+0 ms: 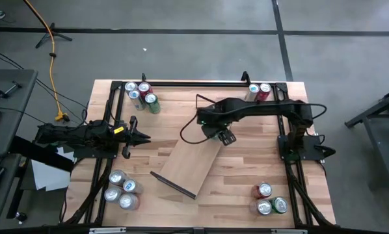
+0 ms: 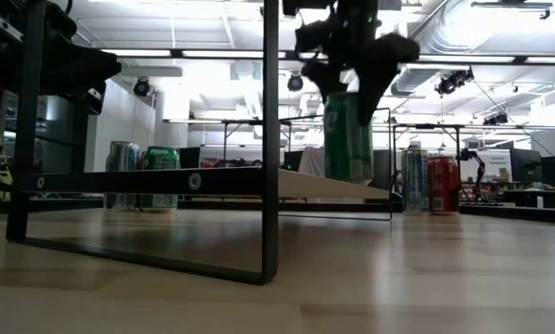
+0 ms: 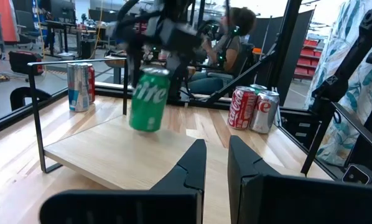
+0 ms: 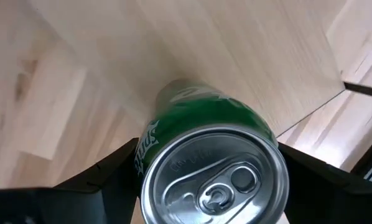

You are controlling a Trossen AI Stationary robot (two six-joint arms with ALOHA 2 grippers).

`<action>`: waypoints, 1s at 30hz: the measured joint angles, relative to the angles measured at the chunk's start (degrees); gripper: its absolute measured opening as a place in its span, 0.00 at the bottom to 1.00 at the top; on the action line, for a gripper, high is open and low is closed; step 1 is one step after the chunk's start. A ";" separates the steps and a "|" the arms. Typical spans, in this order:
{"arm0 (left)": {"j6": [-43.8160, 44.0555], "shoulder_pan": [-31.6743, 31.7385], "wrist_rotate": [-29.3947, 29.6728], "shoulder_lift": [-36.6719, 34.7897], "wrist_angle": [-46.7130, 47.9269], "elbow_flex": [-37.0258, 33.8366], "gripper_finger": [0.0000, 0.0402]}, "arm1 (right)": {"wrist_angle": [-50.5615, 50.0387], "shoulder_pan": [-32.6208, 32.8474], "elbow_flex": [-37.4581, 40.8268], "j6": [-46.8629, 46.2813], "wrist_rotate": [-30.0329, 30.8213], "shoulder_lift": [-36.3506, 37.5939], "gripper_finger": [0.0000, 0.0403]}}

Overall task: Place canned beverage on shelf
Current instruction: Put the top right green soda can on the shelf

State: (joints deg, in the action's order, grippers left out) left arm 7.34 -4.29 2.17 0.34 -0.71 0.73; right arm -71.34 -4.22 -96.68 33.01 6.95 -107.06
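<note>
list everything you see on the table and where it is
green Sprite can: 1, green, held tilted over the shelf near its far end
shelf: 1, light wood with dark rails, lying diagonally mid-table
far-left cans: 4, silver, red and green, far left corner
far-right cans: 2, silver and red, far edge right of centre
near-left cans: 4, silver, near left corner
near-right cans: 3, red, silver and green, near right corner
table: 1, plank-patterned wood
person: 1, seated beyond the table
right tool: shut on the green Sprite can
left tool: shut, empty, left side of the table
</note>
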 joint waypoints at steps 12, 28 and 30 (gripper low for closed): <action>0.00 0.02 0.00 0.02 0.02 -0.01 0.00 | 1.92 -7.74 0.00 -3.46 -4.72 1.05 0.71; 0.01 0.01 0.00 0.01 0.00 0.00 0.00 | 5.35 -9.39 0.00 -4.78 -7.02 0.91 0.77; 0.00 0.02 0.00 0.02 0.01 0.00 0.00 | 5.58 -9.41 0.00 -5.04 -7.00 0.87 0.77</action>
State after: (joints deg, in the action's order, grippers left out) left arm 7.33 -4.27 2.17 0.36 -0.70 0.73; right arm -65.76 -13.63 -96.68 27.97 -0.05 -106.19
